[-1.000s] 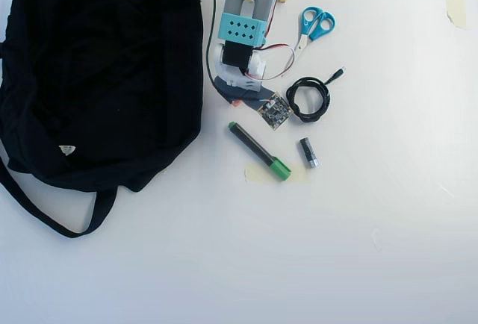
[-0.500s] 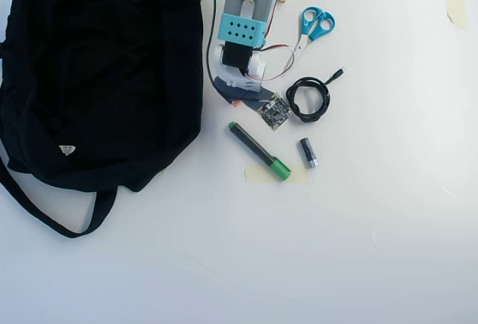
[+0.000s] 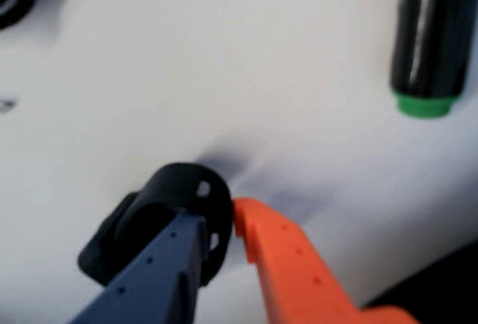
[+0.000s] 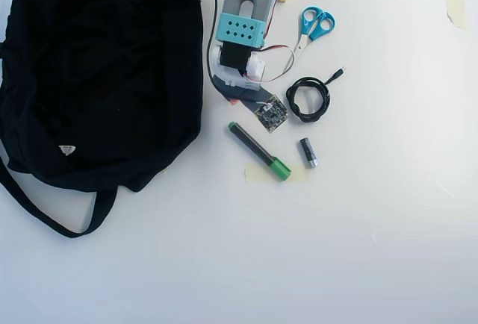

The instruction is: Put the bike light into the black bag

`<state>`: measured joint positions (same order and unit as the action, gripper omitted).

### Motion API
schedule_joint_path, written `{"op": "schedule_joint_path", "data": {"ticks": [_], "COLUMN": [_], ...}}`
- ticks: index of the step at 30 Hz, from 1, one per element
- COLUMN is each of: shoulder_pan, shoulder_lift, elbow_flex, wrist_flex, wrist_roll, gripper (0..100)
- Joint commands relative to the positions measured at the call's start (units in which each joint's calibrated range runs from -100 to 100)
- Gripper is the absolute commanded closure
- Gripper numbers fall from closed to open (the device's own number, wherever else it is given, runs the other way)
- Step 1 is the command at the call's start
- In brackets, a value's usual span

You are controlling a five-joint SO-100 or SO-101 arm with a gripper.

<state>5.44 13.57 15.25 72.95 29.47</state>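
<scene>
A white counter (image 4: 373,249) is seen from above, with a large black bag (image 4: 97,70) lying slack at the left, its long strap trailing toward the lower left and a small white label near its lower edge. Just right of the bag, the arm reaches down from the top edge. In the wrist view the bike light (image 3: 160,216), a small black block with a round loop strap, is seen low on the counter between the two fingers of the gripper (image 3: 220,231); the grey-blue finger lies across the loop and the orange finger sits just beside it, so the jaws appear narrowly spread around the strap, though whether they truly pinch it cannot be told from the blurred picture. In the overhead view the light is hidden beneath the arm. The task is judged to be at its grasping stage: nothing has been lifted or placed yet, and carrying and dropping into the bag remain. A black marker with a green cap (image 4: 259,151) lies close below the arm, a coiled black cable (image 4: 308,99) and small grey-black cylinder (image 4: 308,153) to its right, and blue scissors (image 4: 315,25) above. The way left toward the bag is open, with only a thin strip of counter between them.
</scene>
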Motion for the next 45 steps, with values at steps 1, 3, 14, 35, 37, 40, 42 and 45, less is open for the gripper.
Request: {"op": "schedule_joint_path", "data": {"ticks": [1,3,14,35,37,40,42,45], "shoulder_pan": [0.1,0.1,0.2,0.2,0.2,0.2,0.2,0.2], "shoulder_lift": [-2.1,-2.1,-2.2,-4.2,-6.0,-7.4,-8.0,-8.3], "elbow_flex": [-3.3,-3.7,-5.7,-5.7,-5.7,-5.7,-5.7,-5.7], "wrist_flex": [1.0,1.0,1.0,1.7,2.8,4.1,4.6,4.9], "wrist_roll": [-0.2,-0.2,-1.1,-11.8,-13.1,-14.4,-15.4,-15.8], "gripper": [98,98,98,98,98,98,98,98]}}
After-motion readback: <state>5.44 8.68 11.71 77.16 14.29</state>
